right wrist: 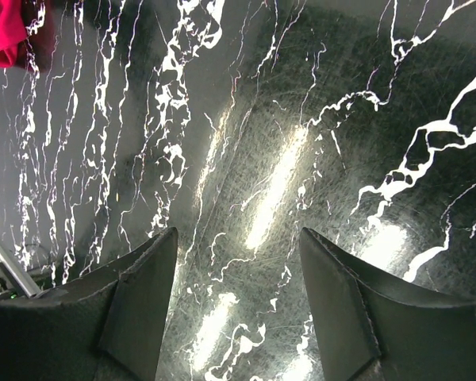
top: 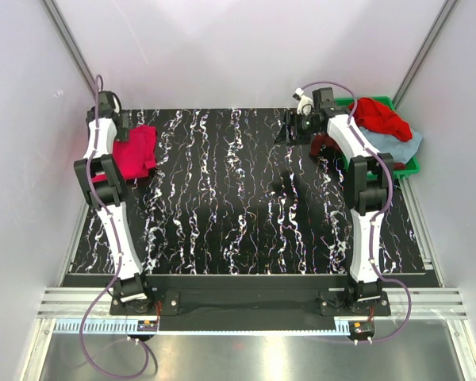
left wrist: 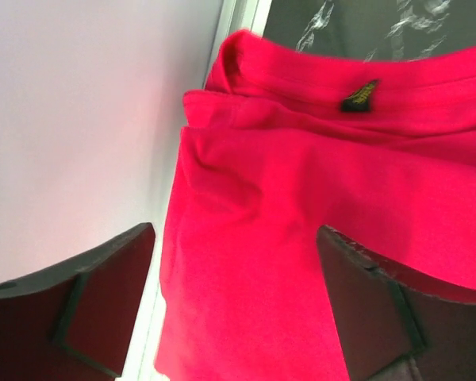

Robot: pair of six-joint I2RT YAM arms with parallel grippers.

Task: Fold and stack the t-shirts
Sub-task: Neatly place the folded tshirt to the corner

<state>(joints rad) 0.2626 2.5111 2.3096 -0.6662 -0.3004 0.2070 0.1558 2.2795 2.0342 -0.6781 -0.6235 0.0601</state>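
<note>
The glossy black surface [top: 246,214], veined white like marble, carries a green plastic bin [top: 409,165] at 2 o'clock, heaped with a crumpled red t-shirt [top: 381,117] and a blue-grey t-shirt [top: 404,147]; a maroon t-shirt [top: 327,145] lies at the bin's 9 o'clock. The soft crimson-pink t-shirt [top: 136,151] lies folded at 10 o'clock under the left gripper [left wrist: 238,278], whose jaws stand apart, while the right gripper [right wrist: 238,294] gapes over bare surface near 1 o'clock. A small dark tag [left wrist: 358,97] at the collar bears a yellowish mark, too small to read.

The pink shirt [left wrist: 301,206] is soft, matt, finely knit cloth, with a small woven label [left wrist: 358,95] (dark, yellow thread) at the collar. The table [right wrist: 285,159] has a glossy black marbled top, finely scratched and mirroring the lamps. The bin [top: 347,101] looks like smooth green plastic. The rails [top: 246,303] are pale ribbed metal.
</note>
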